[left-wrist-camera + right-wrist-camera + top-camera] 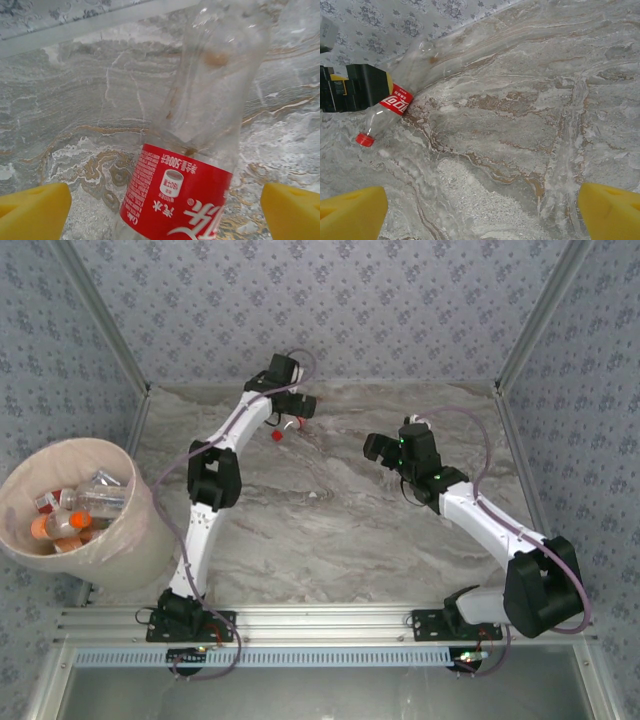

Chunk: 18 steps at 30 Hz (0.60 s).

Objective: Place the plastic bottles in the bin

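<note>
Red-labelled bottle (210, 100) at twelve o'clock, straddled by the spread left pincer (164, 214); next, I reckon: pinch, swing to bin (130, 540) at nine. Right pincer (482, 212) spread.

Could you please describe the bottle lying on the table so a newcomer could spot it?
On the marble table, look near the far wall, under the left gripper. A clear crushed bottle with red label and cap lies there; the other bottles sit in the bin.
</note>
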Each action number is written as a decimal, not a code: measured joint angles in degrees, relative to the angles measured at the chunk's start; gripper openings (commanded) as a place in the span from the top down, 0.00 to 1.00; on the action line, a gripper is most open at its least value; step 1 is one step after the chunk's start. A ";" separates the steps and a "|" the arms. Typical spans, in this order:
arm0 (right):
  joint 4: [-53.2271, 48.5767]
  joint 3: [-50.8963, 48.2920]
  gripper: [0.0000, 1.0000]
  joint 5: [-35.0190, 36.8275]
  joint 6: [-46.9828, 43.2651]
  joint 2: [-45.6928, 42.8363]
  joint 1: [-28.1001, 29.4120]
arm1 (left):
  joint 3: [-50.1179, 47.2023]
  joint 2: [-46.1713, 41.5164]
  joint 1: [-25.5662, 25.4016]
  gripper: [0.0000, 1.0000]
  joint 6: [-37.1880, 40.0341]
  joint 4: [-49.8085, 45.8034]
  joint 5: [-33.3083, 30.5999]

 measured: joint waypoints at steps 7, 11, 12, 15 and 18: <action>-0.87 -0.07 0.00 0.00 -0.39 -0.02 -0.48 | 5.29 5.14 0.04 0.12 0.17 -4.61 1.16; -1.29 -0.09 0.00 0.00 -0.39 -0.02 -0.74 | 10.14 9.01 0.04 0.21 -0.70 -5.64 1.81; -1.38 -0.13 0.00 0.00 -0.39 -0.04 -0.83 | 10.69 9.57 0.04 0.23 -0.96 -5.77 1.81; -1.70 -0.57 0.00 0.20 -0.39 -0.44 -0.94 | 11.15 10.45 0.04 0.28 -1.79 -5.92 1.81; -1.99 -1.09 0.00 0.55 -0.42 -1.09 -1.01 | 11.21 10.62 0.04 0.32 -2.45 -6.34 1.79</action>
